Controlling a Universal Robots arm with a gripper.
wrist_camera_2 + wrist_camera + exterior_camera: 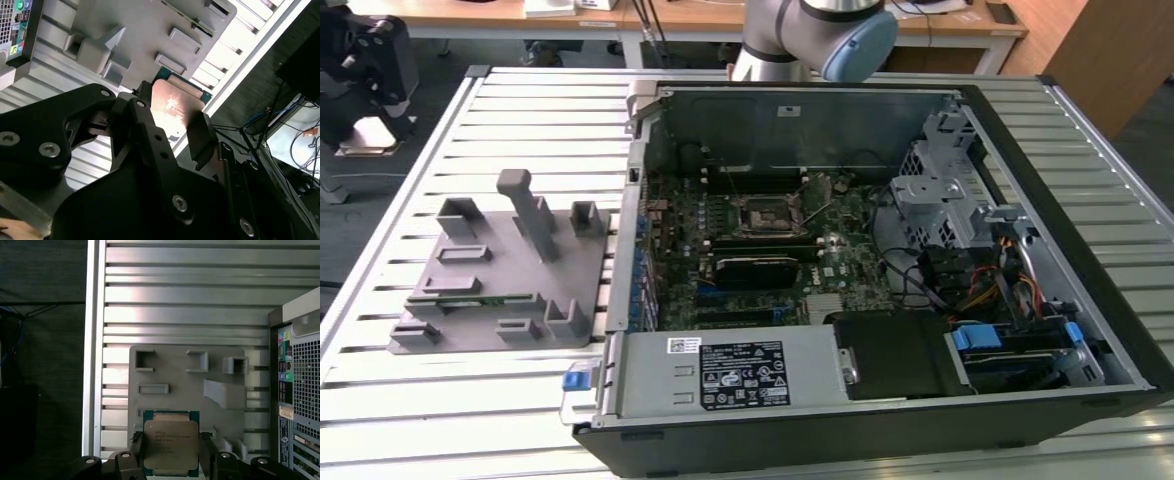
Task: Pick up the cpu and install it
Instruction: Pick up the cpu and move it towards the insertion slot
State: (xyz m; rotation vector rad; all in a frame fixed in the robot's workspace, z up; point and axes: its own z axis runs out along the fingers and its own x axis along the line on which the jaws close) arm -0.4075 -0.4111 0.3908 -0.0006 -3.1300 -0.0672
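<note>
One slatted metal table (454, 420) carries everything here, with the robot arm (821, 35) rising from its far edge. Next in size is an open computer case (854, 450), lying on its side with the motherboard (720, 215) facing up. A grey fixture plate (494, 270) with raised posts and pockets sits just beside the case, on the exterior view's left.

In both wrist views the gripper (171, 449) hangs above that fixture plate. Its two black fingers (206, 452) are clamped on opposite edges of the cpu (170, 440), a flat square chip with a silvery top plate and a green rim. The chip is held level with its plate toward the camera, probably so that its underside can meet the socket squarely. It looks clear of the plate's pockets.

The black socket (765, 212) lies mid-motherboard, well apart from the chip. Whether its bracket is open cannot be told. Obstacles look likely from the case walls, a metal drive cage (947, 180) and loose cables (974, 290) on the exterior view's right.
</note>
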